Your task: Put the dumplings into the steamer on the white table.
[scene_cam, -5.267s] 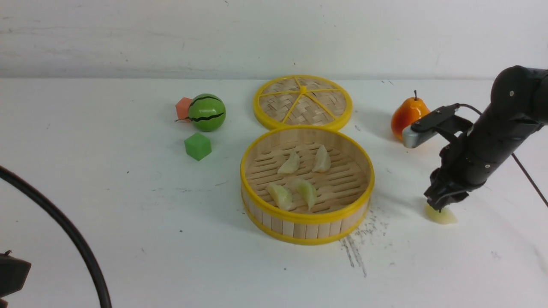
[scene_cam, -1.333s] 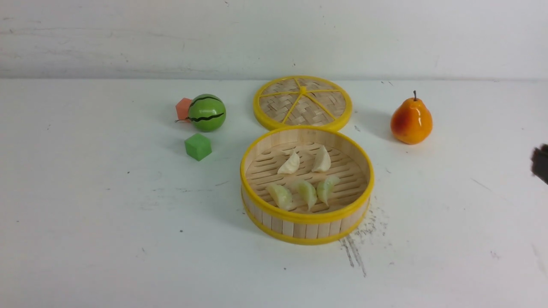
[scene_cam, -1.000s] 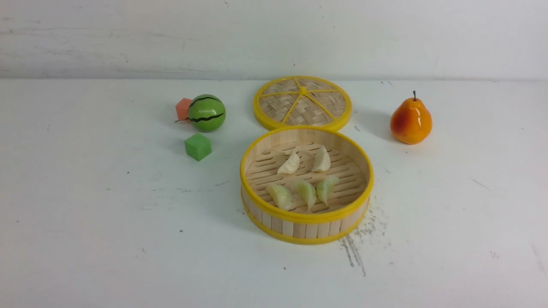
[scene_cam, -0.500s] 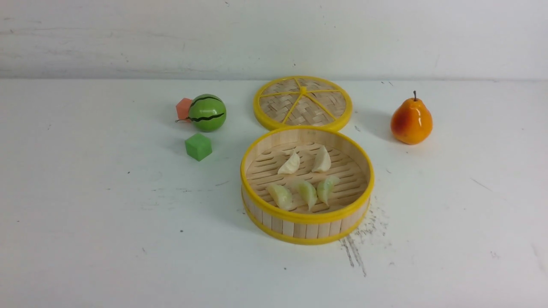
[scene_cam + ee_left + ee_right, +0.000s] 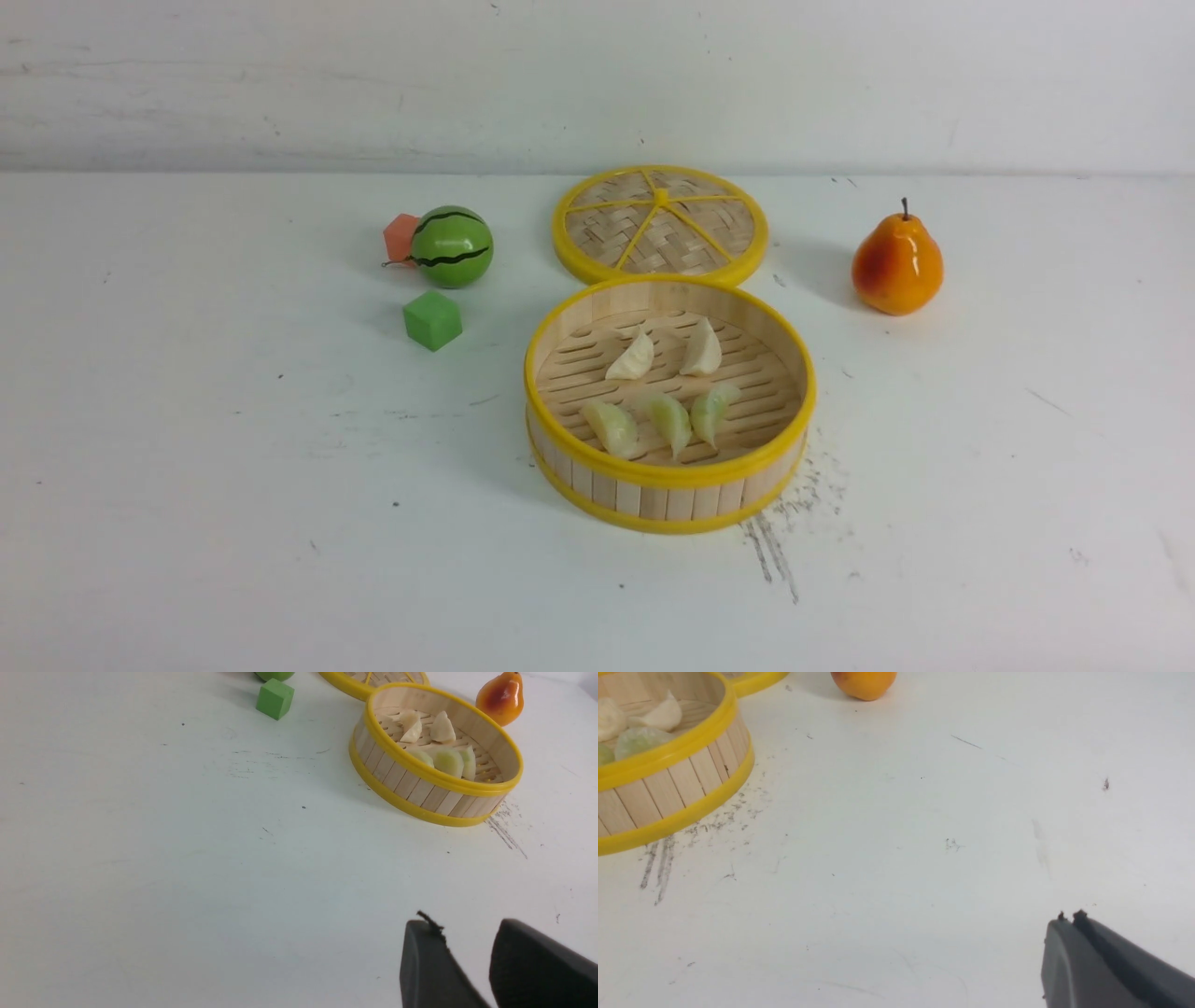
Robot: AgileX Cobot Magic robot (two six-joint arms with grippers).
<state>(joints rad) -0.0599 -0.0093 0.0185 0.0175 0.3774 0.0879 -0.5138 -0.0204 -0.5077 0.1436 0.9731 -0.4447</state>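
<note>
Front view: steamer (image 5: 668, 495) on the white table (image 5: 233, 523), near the middle; lid (image 5: 661, 224) flat behind it, rims almost meeting; five dumplings (image 5: 670, 422) on the slatted floor, two cream ones toward the back, three pale green ones in a row toward the front, none left on the table; watermelon ball (image 5: 452, 246) to my left with an orange-red block (image 5: 400, 237) touching its far side; green cube (image 5: 432, 320) just in front of the ball; pear (image 5: 896, 265) upright to my right, well apart from the steamer; dark scratch marks (image 5: 773, 551) beside the steamer's front right rim; neither of my arms shows in this view.

Left wrist view: my left gripper (image 5: 467, 935) over bare table, its two dark fingers apart with a narrow gap, nothing between them; steamer (image 5: 420, 788) well ahead of it, dumplings (image 5: 441, 728) inside; green cube (image 5: 274, 698), pear (image 5: 501, 697), a strip of the lid (image 5: 345, 681) and a sliver of the watermelon ball (image 5: 275, 675) at the far edge.

Right wrist view: my right gripper (image 5: 1070, 918) with both fingers pressed together, holding nothing, over bare table; steamer (image 5: 668, 788) partly in view, well apart from it, dumplings (image 5: 640, 737) visible over the rim; lower part of the pear (image 5: 864, 682) beyond; scratch marks (image 5: 658, 863) just beside the steamer's base.
</note>
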